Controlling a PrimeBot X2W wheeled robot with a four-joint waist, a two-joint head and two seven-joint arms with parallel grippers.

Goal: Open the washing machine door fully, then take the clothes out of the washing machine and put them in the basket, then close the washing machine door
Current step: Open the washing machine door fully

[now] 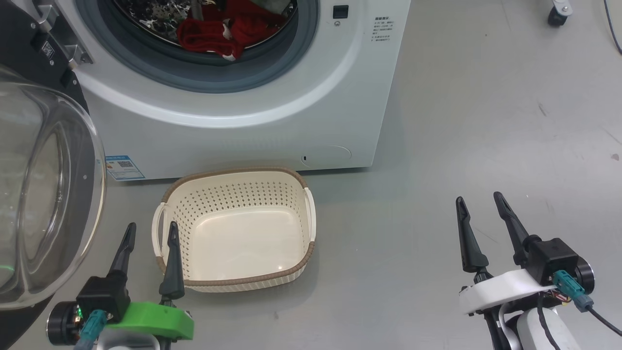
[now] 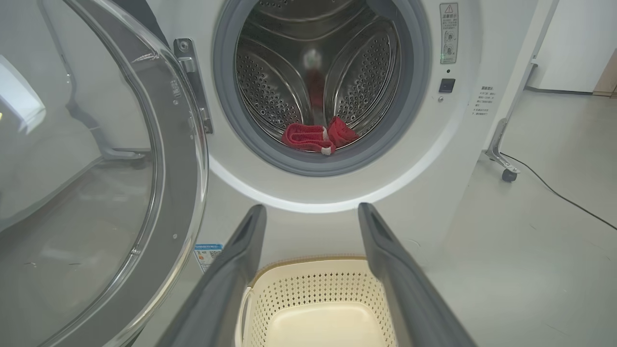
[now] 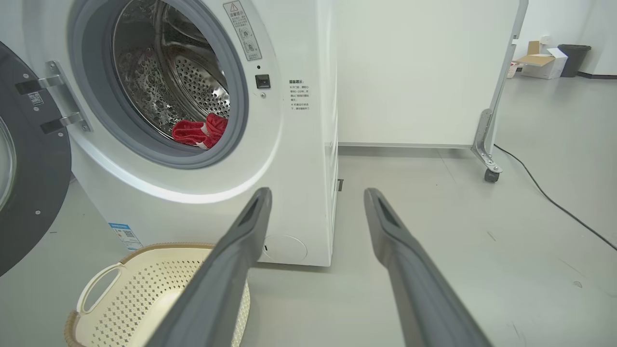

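Observation:
The washing machine [image 1: 291, 112] [image 2: 462, 159] [image 3: 299, 159] stands with its door [image 1: 43, 194] [image 2: 96, 193] [image 3: 29, 183] swung wide open to the left. Red clothes [image 1: 214, 34] [image 2: 318, 137] [image 3: 200, 132] lie at the front of the steel drum. The cream basket [image 1: 233, 228] [image 2: 313, 303] [image 3: 125, 299] sits empty on the floor in front of the machine. My left gripper [image 1: 150, 231] [image 2: 311, 212] is open, low, by the basket's left handle. My right gripper [image 1: 481, 199] [image 3: 318, 195] is open over bare floor to the basket's right.
Grey floor [image 1: 486, 121] spreads to the right of the machine. A white panel on a wheeled frame [image 3: 487, 168] stands behind, and a black cable [image 3: 554, 202] runs across the floor. A cardboard box and dark bin [image 3: 554, 60] sit far back.

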